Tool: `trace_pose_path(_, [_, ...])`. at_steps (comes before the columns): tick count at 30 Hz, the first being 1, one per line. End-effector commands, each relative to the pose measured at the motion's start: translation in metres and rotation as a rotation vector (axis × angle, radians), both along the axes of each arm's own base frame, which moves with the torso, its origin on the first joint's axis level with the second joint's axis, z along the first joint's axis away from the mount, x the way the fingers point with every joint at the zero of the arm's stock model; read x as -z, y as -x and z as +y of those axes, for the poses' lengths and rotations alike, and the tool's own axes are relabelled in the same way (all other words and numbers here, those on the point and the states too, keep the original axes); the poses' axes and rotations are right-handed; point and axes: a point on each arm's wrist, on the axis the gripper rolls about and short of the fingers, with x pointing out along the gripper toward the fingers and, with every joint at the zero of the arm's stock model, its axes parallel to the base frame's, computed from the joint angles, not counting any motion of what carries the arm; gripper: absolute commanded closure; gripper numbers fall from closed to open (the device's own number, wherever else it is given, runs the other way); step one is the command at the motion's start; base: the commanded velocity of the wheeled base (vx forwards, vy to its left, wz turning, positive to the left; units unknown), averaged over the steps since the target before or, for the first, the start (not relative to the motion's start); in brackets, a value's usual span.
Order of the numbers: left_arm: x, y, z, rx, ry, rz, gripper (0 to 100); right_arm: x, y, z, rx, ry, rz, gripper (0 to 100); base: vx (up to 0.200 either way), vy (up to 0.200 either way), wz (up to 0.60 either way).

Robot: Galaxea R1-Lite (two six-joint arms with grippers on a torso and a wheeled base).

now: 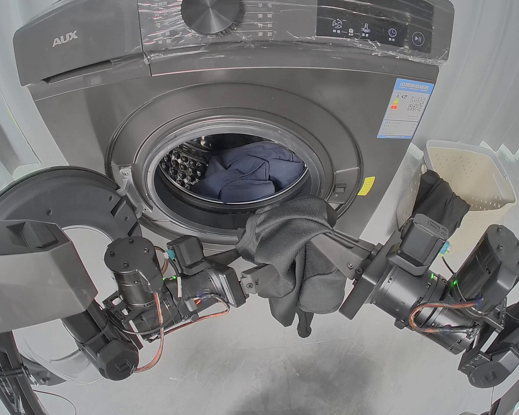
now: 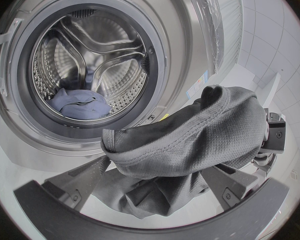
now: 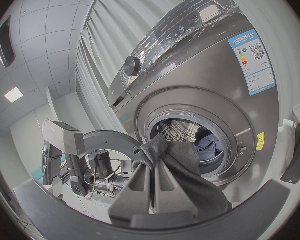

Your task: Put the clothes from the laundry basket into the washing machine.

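Observation:
The washing machine (image 1: 230, 87) stands with its round door (image 1: 52, 203) swung open to the left. A blue garment (image 1: 248, 174) lies in the drum (image 2: 90, 64). Just below the opening hangs a dark grey mesh garment (image 1: 297, 249), held up between my two arms. My right gripper (image 1: 323, 234) is shut on its upper fold, fingers pressed together (image 3: 153, 170). My left gripper (image 1: 251, 263) is open, its two fingers (image 2: 73, 184) spread wide with the cloth draped between them. The cream laundry basket (image 1: 478, 180) stands to the right of the machine.
A black garment (image 1: 441, 200) hangs over the basket's near rim, seen also from the right wrist (image 3: 298, 154). The open door takes up the space by my left arm. Pale floor (image 1: 259, 370) lies free below the hanging garment. Curtains run behind the machine.

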Motion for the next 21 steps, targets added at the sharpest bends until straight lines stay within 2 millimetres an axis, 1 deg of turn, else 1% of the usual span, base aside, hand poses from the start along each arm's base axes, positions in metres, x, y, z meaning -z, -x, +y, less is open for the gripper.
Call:
trace_pose_path(1, [-0.002,0.001,-0.004,0.011,0.005,-0.007,0,0.001,0.0,0.001,-0.001,0.003,0.004,100,0.0,0.0,0.0])
trace_pose_path(6, [-0.004,-0.002,-0.007,0.014,0.015,-0.022,0,0.001,0.0,0.001,-0.001,0.003,0.004,100,0.0,0.0,0.0])
trace_pose_path(7, [-0.004,-0.002,-0.007,0.014,0.015,-0.022,100,0.002,-0.001,0.001,0.0,0.004,0.005,100,0.0,0.0,0.0])
trace_pose_path(11, [-0.004,-0.003,-0.007,0.01,0.014,-0.026,100,0.003,-0.001,0.001,0.0,0.008,0.008,100,0.0,0.0,0.0])
trace_pose_path(13, [-0.007,-0.003,-0.003,0.0,0.017,-0.032,100,0.004,-0.001,0.001,0.0,0.01,0.01,100,0.0,0.0,0.0])
trace_pose_path(17, [-0.007,0.003,0.001,-0.014,-0.004,-0.031,100,0.005,0.0,0.0,0.0,0.014,0.013,100,0.0,0.0,0.0])
trace_pose_path(18, [-0.01,0.015,0.01,-0.044,-0.024,-0.034,100,0.005,-0.001,0.0,0.002,0.016,0.015,100,0.0,0.0,0.0])
trace_pose_path(21, [-0.019,0.031,0.023,-0.059,-0.039,-0.052,100,0.005,-0.001,0.0,0.005,0.016,0.015,100,0.0,0.0,0.0])
